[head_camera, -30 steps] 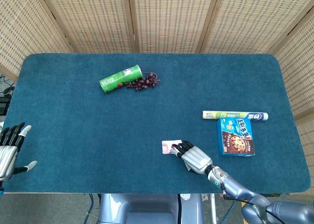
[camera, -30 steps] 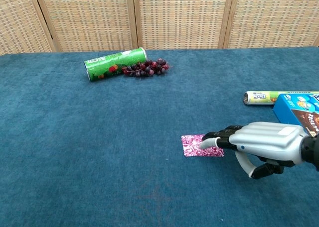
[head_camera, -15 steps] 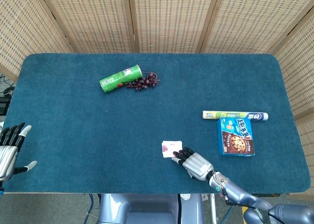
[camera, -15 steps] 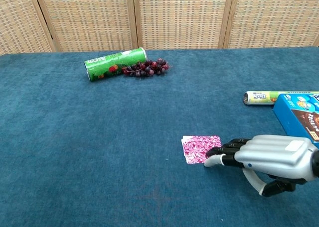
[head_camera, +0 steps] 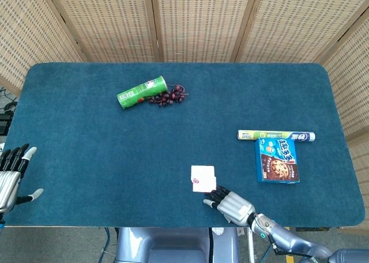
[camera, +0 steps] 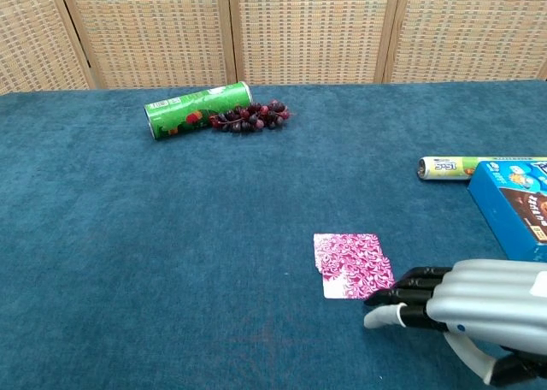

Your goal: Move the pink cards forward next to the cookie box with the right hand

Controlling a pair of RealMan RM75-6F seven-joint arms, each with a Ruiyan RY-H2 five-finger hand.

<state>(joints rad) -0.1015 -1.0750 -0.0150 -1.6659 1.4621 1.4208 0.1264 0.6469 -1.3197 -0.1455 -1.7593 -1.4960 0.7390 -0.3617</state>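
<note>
The worktop (camera: 128, 262) wears a matt, napped blue cloth. The pink cards (camera: 351, 264) look like printed paper. The cookie box (head_camera: 277, 160) is glossy cardboard. The right robot hand (camera: 479, 309) has smooth silver shells and black fingers (camera: 408, 280).

The tabletop (head_camera: 86, 142) is covered with a dark blue-green cloth that reaches all its edges. On the far part lies a green can (head_camera: 142, 92) on its side, and a bunch of dark grapes (head_camera: 168, 96) touches its right end. On the right side lies a long tube (head_camera: 276, 135) across, and the blue cookie box (head_camera: 277, 160) lies flat just in front of it, touching or almost touching it. The pink cards (camera: 351, 263) lie flat near the front edge, to the left of the cookie box and apart from it, slightly spread out.
</note>
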